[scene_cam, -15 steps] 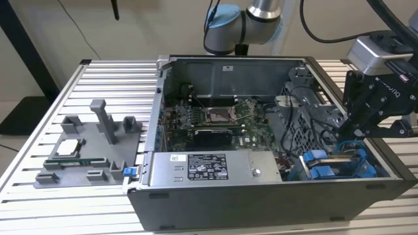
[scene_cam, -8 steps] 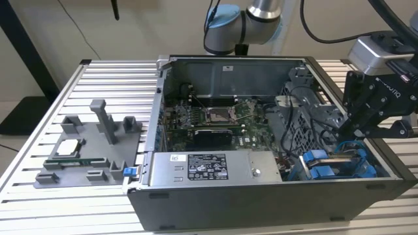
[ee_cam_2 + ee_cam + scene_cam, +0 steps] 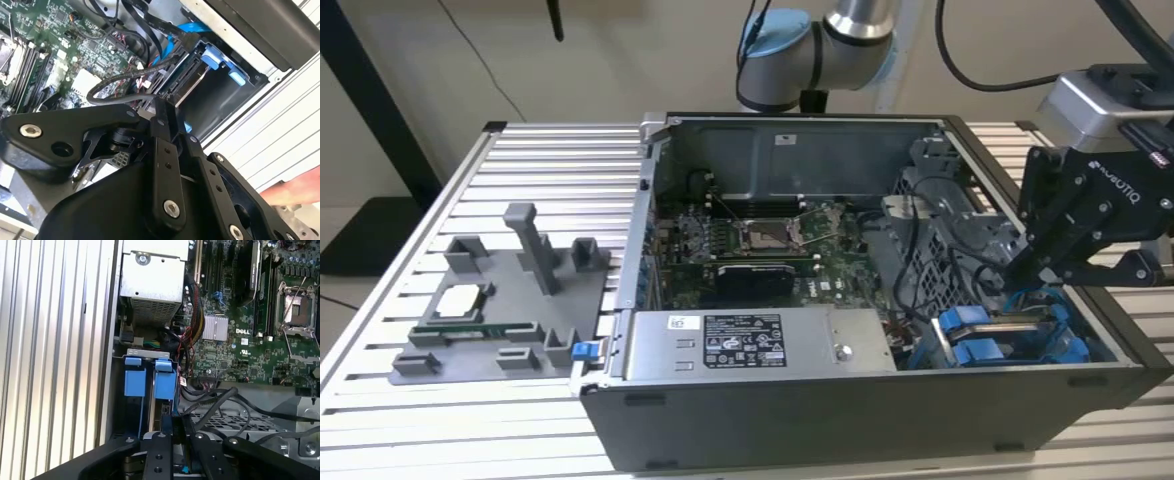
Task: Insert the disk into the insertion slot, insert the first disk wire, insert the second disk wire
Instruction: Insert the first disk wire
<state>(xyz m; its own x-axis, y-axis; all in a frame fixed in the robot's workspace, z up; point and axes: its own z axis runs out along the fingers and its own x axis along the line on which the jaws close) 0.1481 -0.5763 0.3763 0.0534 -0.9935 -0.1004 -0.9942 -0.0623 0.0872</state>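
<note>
The gripper (image 3: 1015, 284) hangs over the disk (image 3: 165, 386) seated in the insertion slot (image 3: 149, 354), fingers (image 3: 159, 452) drawn close together (anything pinched is hidden).

Setting. A plain cream wall (image 3: 587, 60) backs a table (image 3: 547, 150) of ribbed, pale aluminium slats (evenly lit, with a soft sheen in the first wrist view). At the exterior view's left, a black slanted post (image 3: 374, 110) descends to a dark base (image 3: 360, 240).

Robotics lab bench: slotted aluminium table (image 3: 560, 150), opened computer case (image 3: 854, 425), grey parts fixture (image 3: 520, 312).
</note>
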